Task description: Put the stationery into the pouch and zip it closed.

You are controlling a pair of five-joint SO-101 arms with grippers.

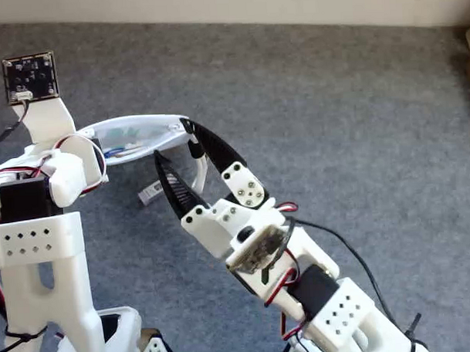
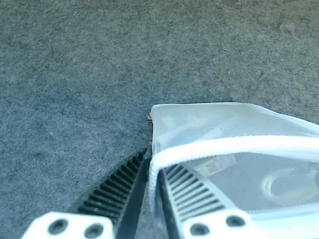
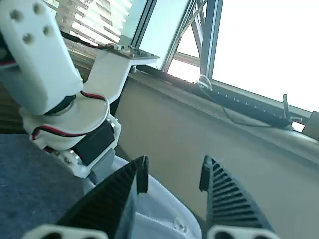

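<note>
Left tool (image 2: pixel 149 158) clenched on one end of the pouch (image 2: pixel 234 149), rim pinched tight. The pouch seems lifted off the grey counter (image 1: pixel 356 102). Right tool (image 1: pixel 173 139) released, jaws part open, tips at the pouch's far end.

Risks: it is a one-end pinch on slack fabric. If my right tool tugs the zip off-line, the rim could slide out of my left tool, or the mouth could tip and spill. A small white item (image 1: pixel 150 193), possibly stationery, lies on the counter beneath, and zipping now would likely leave it out.

The high view gives that stray item and coloured pieces inside the pouch. The left wrist view gives the pinch itself and something round inside. The right wrist view gives the jaw gap over white fabric.
</note>
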